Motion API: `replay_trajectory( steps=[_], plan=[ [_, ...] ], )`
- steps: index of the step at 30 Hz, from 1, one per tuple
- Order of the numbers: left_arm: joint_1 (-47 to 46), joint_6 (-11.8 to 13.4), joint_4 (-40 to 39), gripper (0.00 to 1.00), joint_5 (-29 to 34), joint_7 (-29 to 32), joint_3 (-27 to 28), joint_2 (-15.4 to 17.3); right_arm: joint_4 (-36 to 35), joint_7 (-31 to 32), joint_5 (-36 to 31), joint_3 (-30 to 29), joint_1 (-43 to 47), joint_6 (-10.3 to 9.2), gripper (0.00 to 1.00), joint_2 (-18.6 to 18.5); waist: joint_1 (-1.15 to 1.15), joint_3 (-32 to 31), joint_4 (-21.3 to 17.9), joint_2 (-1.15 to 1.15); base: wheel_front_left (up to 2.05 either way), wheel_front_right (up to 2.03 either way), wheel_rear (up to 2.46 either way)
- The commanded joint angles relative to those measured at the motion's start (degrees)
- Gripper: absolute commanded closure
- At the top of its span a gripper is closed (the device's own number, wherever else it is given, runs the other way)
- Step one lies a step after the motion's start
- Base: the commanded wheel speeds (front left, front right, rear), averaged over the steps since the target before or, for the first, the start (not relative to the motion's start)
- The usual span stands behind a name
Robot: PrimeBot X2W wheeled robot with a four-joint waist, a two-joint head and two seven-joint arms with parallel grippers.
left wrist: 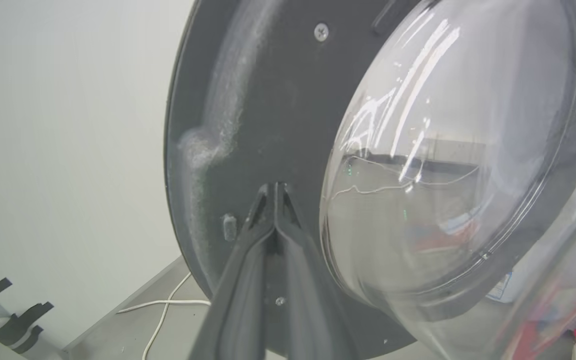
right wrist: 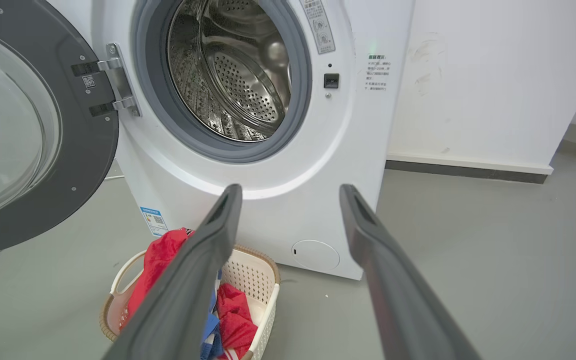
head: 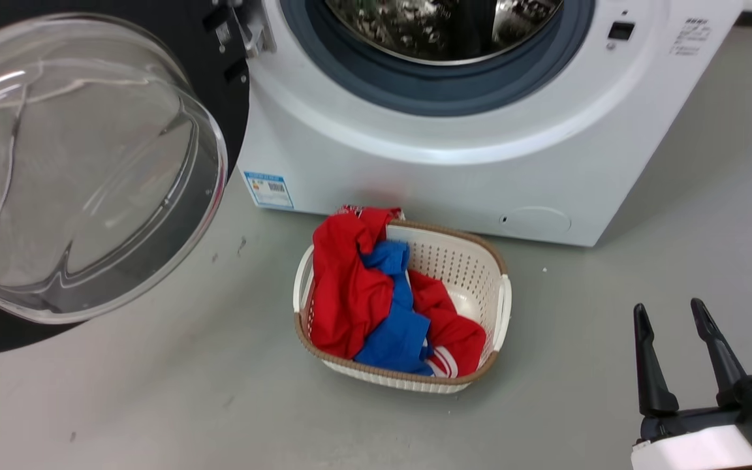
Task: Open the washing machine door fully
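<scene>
The washing machine door is swung out to the left of the white machine, its clear glass bowl bulging toward me and its black rim hinged at the machine's left side. The steel drum stands exposed. In the left wrist view my left gripper is shut, its tips against the inner black rim of the door, beside the glass bowl. My right gripper hangs open at the lower right, over bare floor, holding nothing; the right wrist view looks between its fingers at the machine front.
A white laundry basket with red and blue clothes sits on the grey floor just in front of the machine. A white cable lies on the floor by the wall behind the door. White wall stands right of the machine.
</scene>
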Motion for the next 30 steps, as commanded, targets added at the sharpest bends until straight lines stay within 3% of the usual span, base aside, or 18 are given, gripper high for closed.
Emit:
replay_trajectory(
  steps=[1, 15, 25, 26, 27, 30],
  plan=[
    [1.45, -0.28, -2.00, 1.00, 0.72, -0.07, -0.75, -0.86, -0.06, -0.10, 0.51, -0.28, 0.58, -0.01, 0.00, 0.10, 0.00, -2.48, -0.50, 0.00, 0.00, 0.00, 0.00],
    [11.58, -0.58, -23.27, 1.00, 5.86, -0.06, -14.22, -11.17, -2.72, -0.10, 1.84, -1.31, 4.75, -0.01, 0.00, 0.10, 0.00, -9.91, -1.47, 0.00, 0.00, 0.00, 0.00],
    [16.52, -0.64, -25.13, 0.98, 4.97, -0.06, -24.32, -15.60, -3.14, -0.10, 3.63, -2.13, 6.29, 0.00, 0.00, 0.10, 0.00, -10.91, -2.92, 0.00, 0.00, 0.00, 0.00],
    [17.00, -0.66, -24.68, 0.71, 4.83, -0.06, -25.22, -15.75, -3.04, -0.10, 3.71, -2.15, 6.49, -0.01, 0.00, 0.09, 0.00, -10.97, -3.11, 0.00, 0.00, 0.00, 0.00],
    [17.03, -0.53, -24.39, 0.00, 4.69, -0.06, -25.89, -15.86, -2.95, -0.10, 3.83, -2.26, 6.62, -0.01, 0.00, 0.09, 0.00, -11.01, -3.25, 0.00, 0.00, 0.00, 0.00],
    [17.67, -0.22, -23.15, 0.00, 3.94, -0.06, -27.76, -16.12, -2.83, -0.10, 4.08, -2.20, 6.98, 0.00, 0.00, 0.09, 0.00, -11.13, -3.71, 0.00, 0.00, 0.00, 0.00]
  ],
)
